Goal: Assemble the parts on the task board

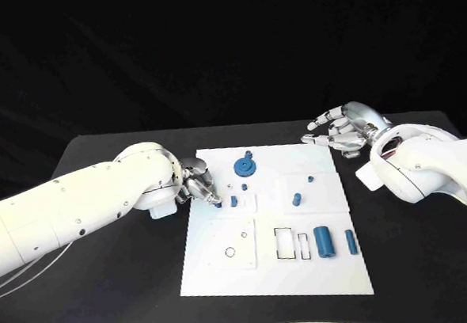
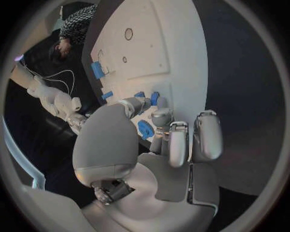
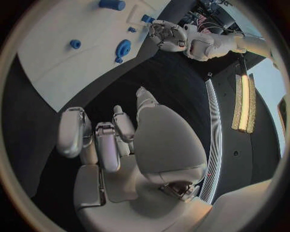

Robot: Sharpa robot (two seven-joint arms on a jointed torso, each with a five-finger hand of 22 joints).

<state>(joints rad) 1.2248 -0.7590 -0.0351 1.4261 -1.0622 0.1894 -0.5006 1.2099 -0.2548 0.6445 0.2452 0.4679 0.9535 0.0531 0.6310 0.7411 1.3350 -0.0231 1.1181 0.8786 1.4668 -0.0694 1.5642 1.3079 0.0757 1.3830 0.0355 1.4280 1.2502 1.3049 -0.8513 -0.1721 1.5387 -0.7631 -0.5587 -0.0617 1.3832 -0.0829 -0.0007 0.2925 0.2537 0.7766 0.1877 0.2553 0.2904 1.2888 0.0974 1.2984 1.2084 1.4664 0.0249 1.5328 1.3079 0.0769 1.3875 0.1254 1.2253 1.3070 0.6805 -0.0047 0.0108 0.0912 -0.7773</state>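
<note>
I see the board (image 1: 274,280) lying flat on the black table (image 1: 113,304), its near edge closest to me. Near the right of the board's near half, a thick blue cylinder (image 1: 324,240) stands just left of a thinner blue pin (image 1: 352,242); two outlined slots lie just left of them, and a raised white square with small holes sits further left. Toward the middle of the board, a small blue peg (image 1: 297,198) rests right of centre, and another blue peg (image 1: 234,201) rests left of centre. Beside that peg, at the board's left edge, I see my left hand (image 1: 199,185), its fingers curled in toward the board; a small blue piece (image 2: 154,98) shows at the fingertips in the left wrist view, touching them or just beside them, and I cannot tell whether the hand grasps it. Farther on, a blue gear (image 1: 244,165) with a stem sits on the far half of the board, just right of the left hand. My right hand (image 1: 344,129) hovers at the board's far right corner, over the table edge of the board, its fingers loosely curled and apart, holding nothing.
</note>
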